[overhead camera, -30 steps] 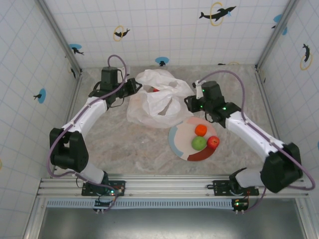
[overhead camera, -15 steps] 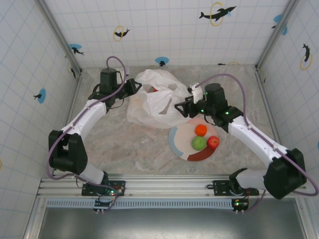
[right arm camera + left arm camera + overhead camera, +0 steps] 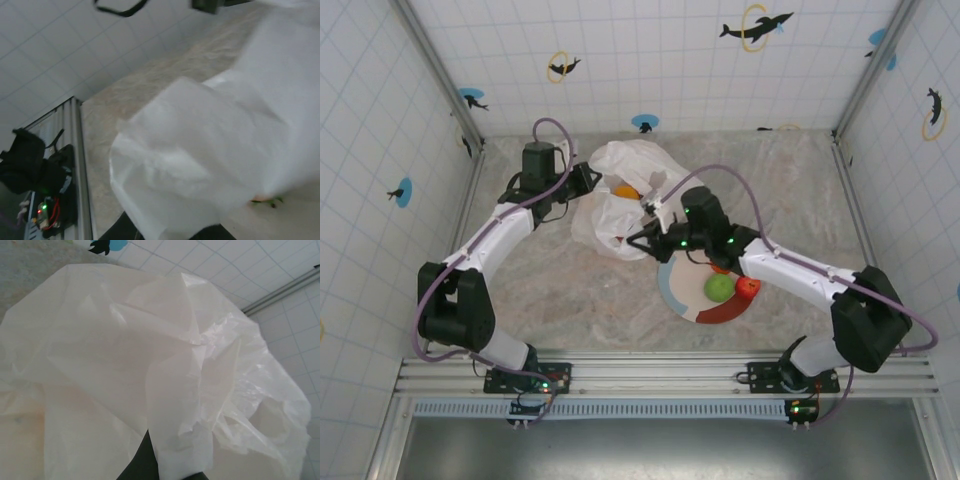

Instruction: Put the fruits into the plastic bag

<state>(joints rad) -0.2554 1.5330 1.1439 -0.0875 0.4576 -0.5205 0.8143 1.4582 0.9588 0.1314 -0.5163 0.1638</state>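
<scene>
A plastic bag (image 3: 605,225) holding 1 orange (image 3: 625,190) was seen at 12 o'clock, 2 apples (image 3: 719,288) on a plate (image 3: 670,285) at its 5 o'clock. Its rim was clamped by the left gripper (image 3: 588,182); the right gripper's (image 3: 635,240) state could not be told. The film could be torn by opposed pulling.

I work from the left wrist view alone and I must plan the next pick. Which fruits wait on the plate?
Observer: In the top view, a green apple and a red apple lie on the plate. The right arm covers part of it.
Operator: Is any fruit inside the bag?
Observer: Yes, an orange fruit shows inside the plastic bag, near its far side.
Operator: Where is the right gripper?
Observer: The right gripper is at the bag's near edge, beside the plate. I cannot tell whether it grips the film.
</scene>
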